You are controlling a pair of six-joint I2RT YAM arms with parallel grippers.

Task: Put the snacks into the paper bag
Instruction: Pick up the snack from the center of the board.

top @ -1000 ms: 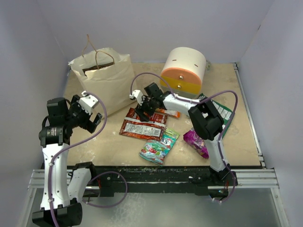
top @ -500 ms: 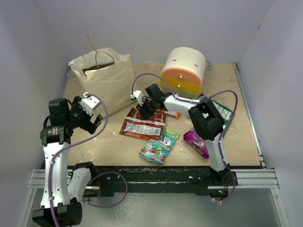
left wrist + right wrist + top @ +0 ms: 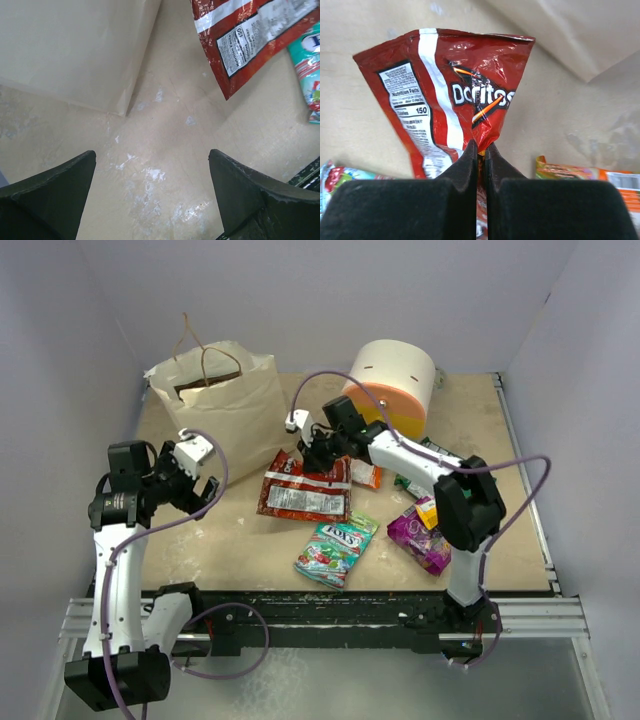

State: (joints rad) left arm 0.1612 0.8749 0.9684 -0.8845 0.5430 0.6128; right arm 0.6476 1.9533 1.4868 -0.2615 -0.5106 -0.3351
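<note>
The top camera looks down from above and behind the arms, taking in the whole desk [image 3: 515, 510] from afar. The left wrist camera faces down past the left gripper [image 3: 151, 157] at close range; the right wrist camera sits closer still, behind the right gripper [image 3: 478, 148]. All three share the red packet [image 3: 305, 490] and the bag [image 3: 225, 405].

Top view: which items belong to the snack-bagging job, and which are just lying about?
Job: paper bag; Doritos bag, pinched in the right pincer; teal candy packet; purple packet; orange packet; yellow-orange box.
Lying about: round white-orange-yellow drawer unit.
</note>
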